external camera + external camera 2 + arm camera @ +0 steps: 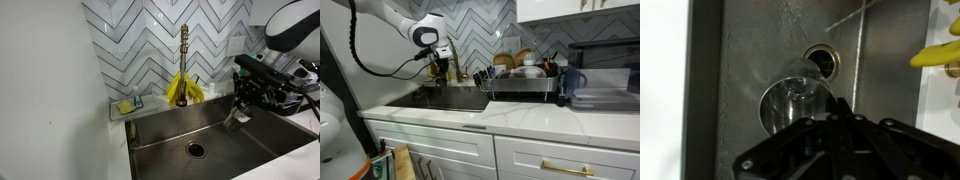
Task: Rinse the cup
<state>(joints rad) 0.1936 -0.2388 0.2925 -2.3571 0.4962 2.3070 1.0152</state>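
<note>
The cup [792, 100] is clear glass and shows in the wrist view from above, over the steel sink floor just short of the drain [823, 60]. My gripper [839, 106] is shut, its two dark fingers meeting at the cup's right rim, so it seems to pinch the glass wall. In an exterior view the cup [237, 117] hangs tilted under the gripper [241, 100] above the right part of the sink [160, 130]. The brass faucet [184, 45] stands at the back, left of the gripper; a thin water stream shows. In an exterior view the gripper [439, 66] hovers over the sink [455, 101].
Yellow gloves [184, 89] hang at the faucet's base, and a yellow sponge [125, 106] lies in a small tray at the sink's back left. The drain [195, 150] is mid-basin. A loaded dish rack [520, 80] and a dark kettle [571, 83] stand on the counter beside the sink.
</note>
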